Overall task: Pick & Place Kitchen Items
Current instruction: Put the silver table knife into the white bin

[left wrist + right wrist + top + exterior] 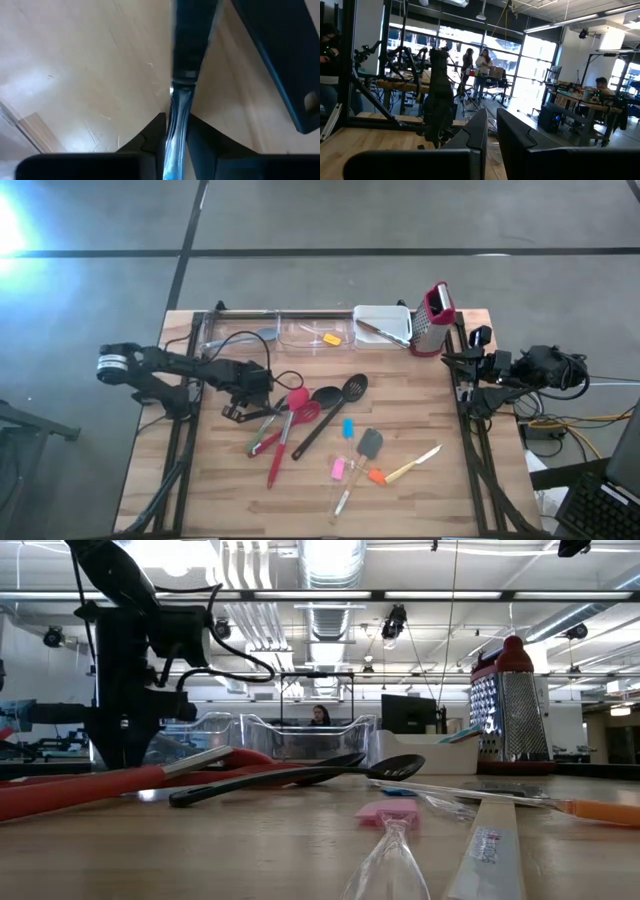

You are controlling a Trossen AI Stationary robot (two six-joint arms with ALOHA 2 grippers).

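Left end effector (235,412) is low over the table (230,500), fingers pinched on a thin clear handle (176,125). It's light, stiff and slick, so grip mid-handle. Other utensils (320,415) lie just beside it. Right end effector (490,131) parked, nearly closed, empty.
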